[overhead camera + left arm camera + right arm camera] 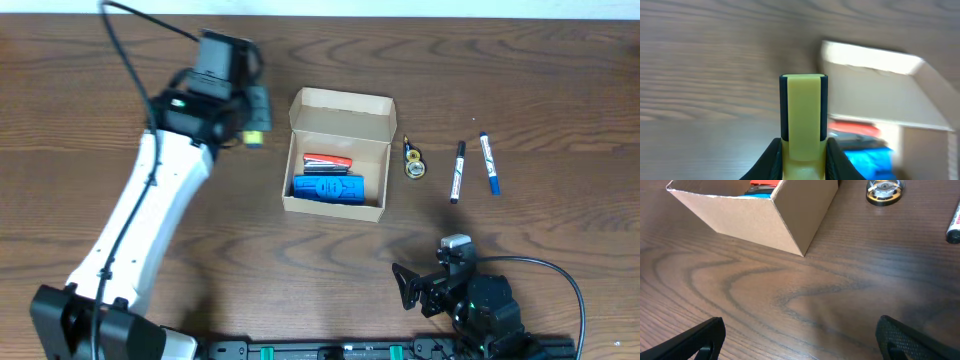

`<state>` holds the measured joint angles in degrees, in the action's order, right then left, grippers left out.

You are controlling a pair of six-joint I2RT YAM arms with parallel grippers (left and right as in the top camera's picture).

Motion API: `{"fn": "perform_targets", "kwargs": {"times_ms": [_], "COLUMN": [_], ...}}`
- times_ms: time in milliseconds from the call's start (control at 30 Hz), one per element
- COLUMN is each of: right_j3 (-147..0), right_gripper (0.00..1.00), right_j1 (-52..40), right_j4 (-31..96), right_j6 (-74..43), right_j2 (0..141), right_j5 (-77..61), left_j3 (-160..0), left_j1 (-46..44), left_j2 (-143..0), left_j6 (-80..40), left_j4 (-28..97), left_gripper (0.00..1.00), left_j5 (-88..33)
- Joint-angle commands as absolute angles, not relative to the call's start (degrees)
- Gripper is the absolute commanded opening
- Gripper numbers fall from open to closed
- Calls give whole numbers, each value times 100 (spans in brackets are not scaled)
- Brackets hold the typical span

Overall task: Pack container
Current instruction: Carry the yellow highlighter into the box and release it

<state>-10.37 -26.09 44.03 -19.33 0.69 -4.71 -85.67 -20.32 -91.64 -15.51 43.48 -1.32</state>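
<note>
Container (342, 108), lid open; left pincer (803, 152) with yellow marker (803, 110) just beside.

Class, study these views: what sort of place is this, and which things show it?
Probably a robotics lab bench: a left arm and a right arm at one wooden table, with an open cardboard container and a blue marker laid out for packing.

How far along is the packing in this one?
Done: a red item and a blue item lie in the open container. In hand: the left gripper holds a yellow object beside it. Left: a small round item, a black marker and a blue marker on the table; the right gripper is open, empty.
</note>
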Motion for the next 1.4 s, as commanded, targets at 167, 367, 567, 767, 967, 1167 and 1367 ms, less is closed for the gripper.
{"fn": "perform_targets", "kwargs": {"times_ms": [167, 367, 567, 767, 967, 1167, 1367], "right_j3": [-972, -972, -972, -972, -972, -972, -972], "right_gripper": [99, 99, 99, 99, 99, 99, 99], "right_j1": [-2665, -2665, -2665, -2665, -2665, -2665, -2665], "right_j4": [4412, 4412, 4412, 4412, 4412, 4414, 4414], "right_j6": [-2012, -2014, -2012, -2012, -2012, -2014, -2012], "right_j2": [32, 32, 32, 32, 32, 32, 32], "right_j5": [-493, -493, -493, -493, -493, -493, -493], "left_j3": [-8637, -8637, -8637, -8637, -8637, -8637, -8637], "left_j1": [-3129, -3691, -4117, -4473, -4619, -4633, -4633], "left_j2": [-9338, -9695, -10263, -10593, -10779, -10875, -10919], "left_j6": [-2709, -2711, -2991, -3087, -3089, -3240, -3245], "left_j4": [4032, 3520, 3135, 3173, 3142, 3175, 3111], "left_gripper": [6, 6, 6, 6, 6, 6, 6], "left_j5": [-102, 102, 99, 108, 322, 344, 333]}}
